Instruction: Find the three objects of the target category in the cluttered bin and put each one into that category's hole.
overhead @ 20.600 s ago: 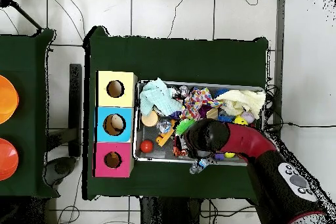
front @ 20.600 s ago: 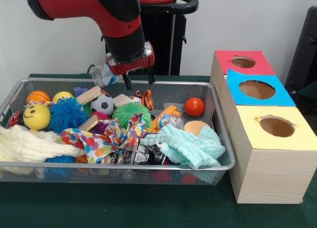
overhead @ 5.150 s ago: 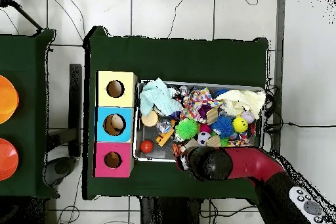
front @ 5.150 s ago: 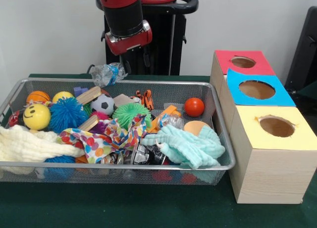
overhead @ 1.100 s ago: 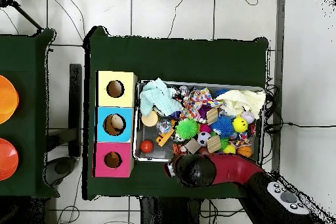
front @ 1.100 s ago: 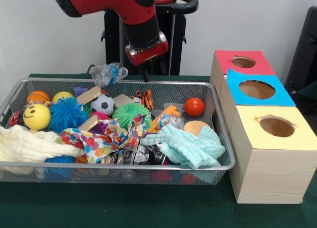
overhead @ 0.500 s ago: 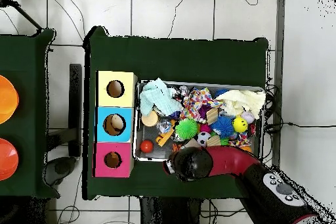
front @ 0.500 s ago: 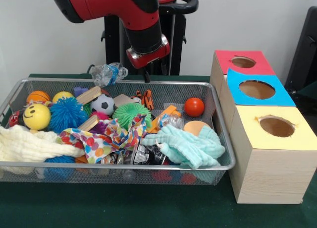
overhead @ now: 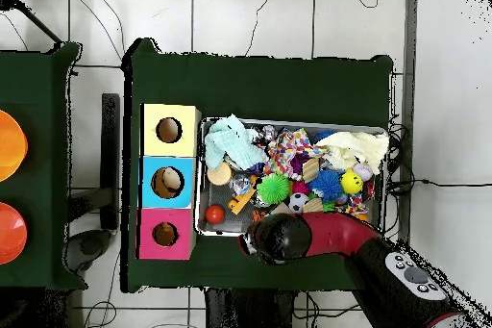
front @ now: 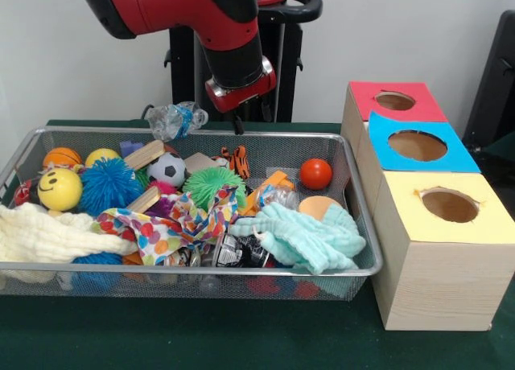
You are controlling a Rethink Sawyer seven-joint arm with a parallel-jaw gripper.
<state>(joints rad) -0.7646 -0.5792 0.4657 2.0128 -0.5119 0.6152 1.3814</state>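
End effector (front: 238, 122), open and empty, hangs over bin's (front: 364, 249) far rim; should descend vertically onto one exposed, uncrowded target.

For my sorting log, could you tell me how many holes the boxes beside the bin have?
3, in a row beside the bin: red-topped hole farthest from the camera, blue-topped hole in the middle, yellow-topped hole nearest. None looks hidden.

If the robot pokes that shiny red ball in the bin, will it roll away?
Probably a little. The smooth round red ball sits on bare mesh near the wire bin's wall, so it would likely roll until the wall or the mint-green cloth stops it. It looks hard, so it could slip from a pinch.
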